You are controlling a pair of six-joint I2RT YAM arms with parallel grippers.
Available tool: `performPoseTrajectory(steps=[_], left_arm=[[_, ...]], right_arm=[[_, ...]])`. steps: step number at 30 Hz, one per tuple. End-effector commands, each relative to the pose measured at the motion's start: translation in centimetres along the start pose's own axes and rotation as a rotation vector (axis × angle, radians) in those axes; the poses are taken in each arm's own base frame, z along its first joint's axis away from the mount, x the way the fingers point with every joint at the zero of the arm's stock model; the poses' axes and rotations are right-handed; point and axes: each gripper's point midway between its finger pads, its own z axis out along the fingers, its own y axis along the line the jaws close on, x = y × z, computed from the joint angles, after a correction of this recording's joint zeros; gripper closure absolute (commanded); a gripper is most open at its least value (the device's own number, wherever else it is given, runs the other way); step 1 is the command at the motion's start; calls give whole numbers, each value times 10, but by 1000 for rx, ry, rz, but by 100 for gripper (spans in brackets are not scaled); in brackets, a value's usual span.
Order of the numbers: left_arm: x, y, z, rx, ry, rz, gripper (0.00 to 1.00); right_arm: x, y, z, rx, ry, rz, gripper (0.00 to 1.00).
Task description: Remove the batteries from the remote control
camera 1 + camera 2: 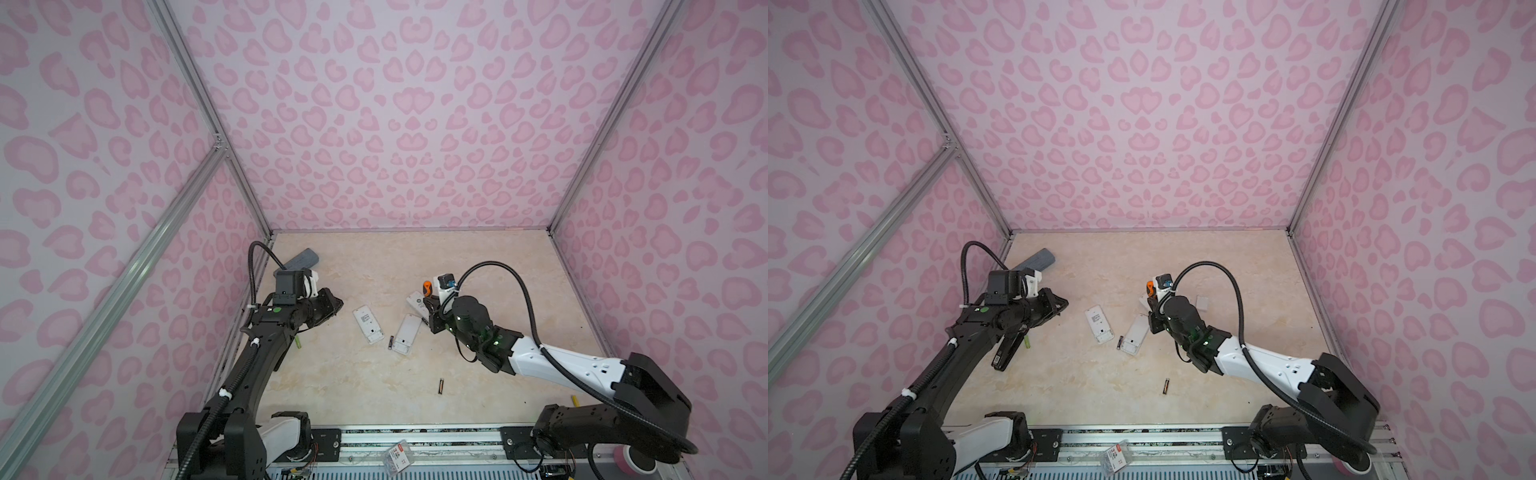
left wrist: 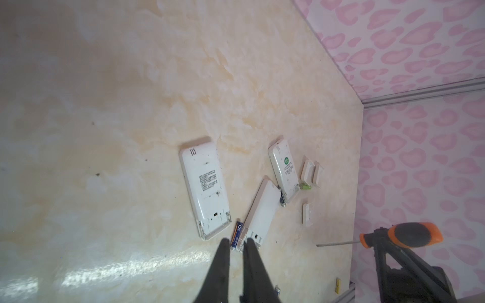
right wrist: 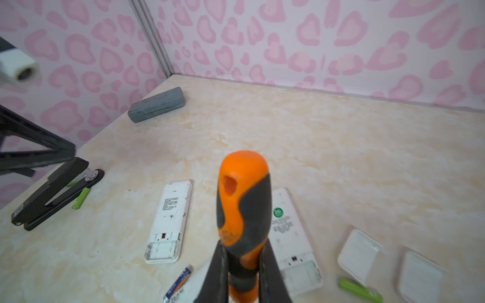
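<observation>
Right wrist: R jaws clamped on screwdriver (image 3: 242,210) handle | L wrist: L jaws narrowly apart, empty | blue batt (image 2: 237,235) lies on tabletop (image 2: 105,131) just beside white remote (image 2: 259,210)

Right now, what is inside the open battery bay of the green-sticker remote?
The bay shows bare white slots, no battery. The screwdriver, held by the right gripper, covers one edge of it.

The left arm (image 1: 266,353) reaches along the left edge of the desk (image 1: 374,395), left end effector (image 2: 237,241) narrowly parted and empty, while the right arm (image 1: 552,359) stretches toward mid-desk, right end effector (image 3: 242,251) clamped on a screwdriver (image 3: 242,199) handle.
</observation>
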Motion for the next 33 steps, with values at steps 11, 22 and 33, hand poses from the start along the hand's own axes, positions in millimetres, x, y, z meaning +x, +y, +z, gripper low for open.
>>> performPoseTrajectory(steps=[11,22,33], left_arm=[[-26,1,-67,-128,-225,150,89],[-27,-6,-64,-73,-263,300,84],[-30,-11,-82,-68,-324,356,53]], right_arm=[[111,-161,-88,446,274,415,100],[168,-212,-102,589,620,567,98],[181,-220,-106,633,673,562,64]])
